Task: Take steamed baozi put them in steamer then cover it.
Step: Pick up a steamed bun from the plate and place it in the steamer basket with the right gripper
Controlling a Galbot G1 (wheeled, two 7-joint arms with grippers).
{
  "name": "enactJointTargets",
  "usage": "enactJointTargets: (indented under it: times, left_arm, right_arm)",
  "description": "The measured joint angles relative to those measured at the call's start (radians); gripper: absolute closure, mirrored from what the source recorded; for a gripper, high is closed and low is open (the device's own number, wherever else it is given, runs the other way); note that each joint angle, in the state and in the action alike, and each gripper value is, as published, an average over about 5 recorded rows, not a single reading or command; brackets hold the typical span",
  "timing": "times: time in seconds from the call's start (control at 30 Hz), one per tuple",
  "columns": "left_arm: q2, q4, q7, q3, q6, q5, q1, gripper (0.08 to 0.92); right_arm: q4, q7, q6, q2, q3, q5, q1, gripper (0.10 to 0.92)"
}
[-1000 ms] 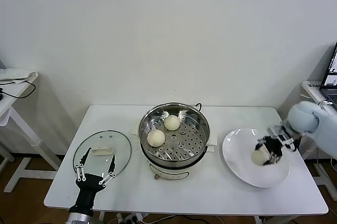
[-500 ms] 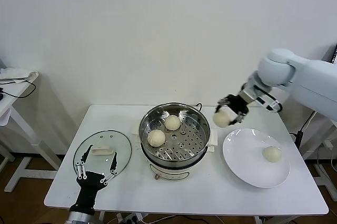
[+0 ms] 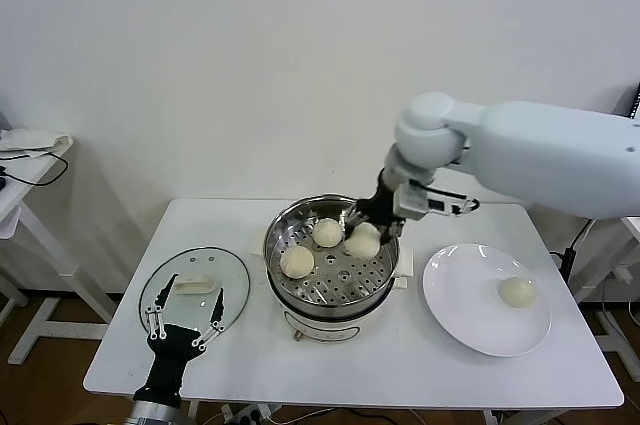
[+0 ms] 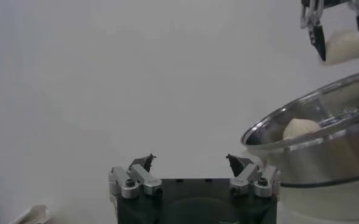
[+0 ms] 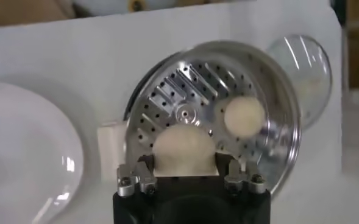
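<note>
Reaching across from the robot's right side, the right arm bends at the elbow and angles its wrist downward over the steamer. The right gripper is clamped on one steamed baozi, held at the right side of the steamer's opening, well above the rim. The wrist view shows this bun seated between the two fingers above the perforated tray.

Two further buns rest on the tray: one toward the rear and one toward the front left. A fourth bun lies on the flat white plate to the right of the steamer. All buns are round, smooth and cream-white.

The steamer is round, polished steel with a white base. The cover, clear glass with a metal rim and white handle, lies flat on the white table to the left.

The left gripper hovers at the near edge of the cover, fingers spread apart.
</note>
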Motion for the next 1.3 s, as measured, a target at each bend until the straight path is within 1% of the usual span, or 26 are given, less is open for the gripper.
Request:
enactJointTargets:
  times: [0.33, 0.73, 0.93, 1.1, 1.3]
  left_arm:
    - [0.005, -0.004, -0.004, -0.007, -0.006, -0.005, -0.001, 0.177]
    - [0.004, -0.004, -0.007, -0.012, -0.013, -0.007, 0.001, 0.177]
    - [0.002, -0.002, -0.011, -0.014, -0.015, -0.007, 0.0, 0.177]
    - [0.002, 0.003, -0.011, -0.014, -0.015, -0.007, -0.003, 0.177]
    - [0.002, 0.009, -0.011, -0.014, -0.014, -0.008, -0.009, 0.177]
  right_arm:
    - [-0.025, 0.039, 0.097, 0.087, -0.01, -0.132, -0.082, 0.364]
    - [-0.061, 0.048, 0.135, 0.162, -0.013, -0.202, -0.138, 0.341]
    - [-0.07, 0.048, 0.143, 0.182, -0.018, -0.214, -0.148, 0.298]
    - [-0.069, 0.046, 0.147, 0.183, -0.014, -0.219, -0.148, 0.22]
    - [-0.067, 0.039, 0.149, 0.163, 0.01, -0.203, -0.135, 0.203]
